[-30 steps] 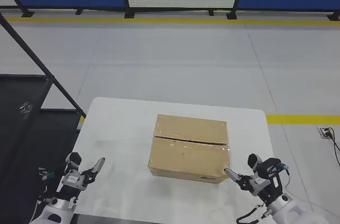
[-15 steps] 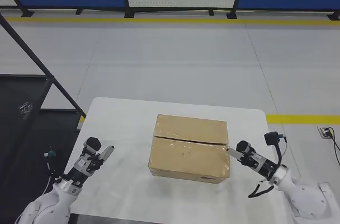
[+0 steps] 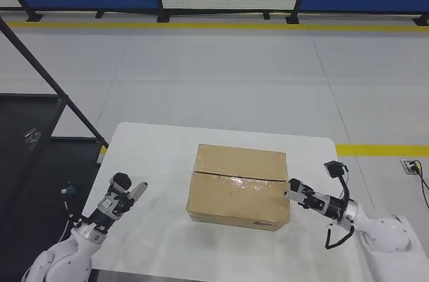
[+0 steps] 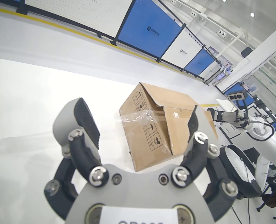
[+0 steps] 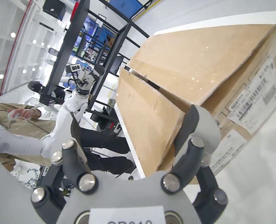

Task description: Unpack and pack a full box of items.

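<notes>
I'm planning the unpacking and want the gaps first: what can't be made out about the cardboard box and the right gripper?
- Contents of the brown cardboard box: every view; the closed top flaps hide them, the seam gap too narrow.
- Whether the open right gripper touches the box: too small in the top view; in the right wrist view its finger covers that corner.
- Box underside: hidden against the white table.

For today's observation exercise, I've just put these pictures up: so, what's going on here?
A cardboard box sits in the middle of a white table, top flaps down, with loose clear tape at its left end. The right gripper, open, is at the box's right end by the near flap's corner. The left gripper, also open, hovers off the left end, apart from the box. Nothing is unpacked yet.
</notes>
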You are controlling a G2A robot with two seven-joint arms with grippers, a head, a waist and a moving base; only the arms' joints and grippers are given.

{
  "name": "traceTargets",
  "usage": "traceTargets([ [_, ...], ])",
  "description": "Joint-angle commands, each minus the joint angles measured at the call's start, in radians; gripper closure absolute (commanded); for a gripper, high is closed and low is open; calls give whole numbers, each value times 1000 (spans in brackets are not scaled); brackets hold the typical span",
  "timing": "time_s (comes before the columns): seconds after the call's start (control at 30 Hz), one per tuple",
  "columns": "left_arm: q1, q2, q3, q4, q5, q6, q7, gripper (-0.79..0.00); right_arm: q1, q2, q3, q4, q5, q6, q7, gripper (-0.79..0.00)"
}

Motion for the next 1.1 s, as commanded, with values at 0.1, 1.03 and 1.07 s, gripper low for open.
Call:
traceTargets([
  [0.1, -6, 0, 22, -13, 15, -6, -6, -785, 18, 8, 0, 26, 130, -55, 85, -785],
  [1.03, -40, 22, 123, -35, 236, -138, -199, -785, -186, 312, -232, -242, -159, -365, -163, -785],
  [1.07, -43, 22, 135, -31, 253, -147, -203, -785, -182, 317, -232, -234, -129, -364, -162, -785],
])
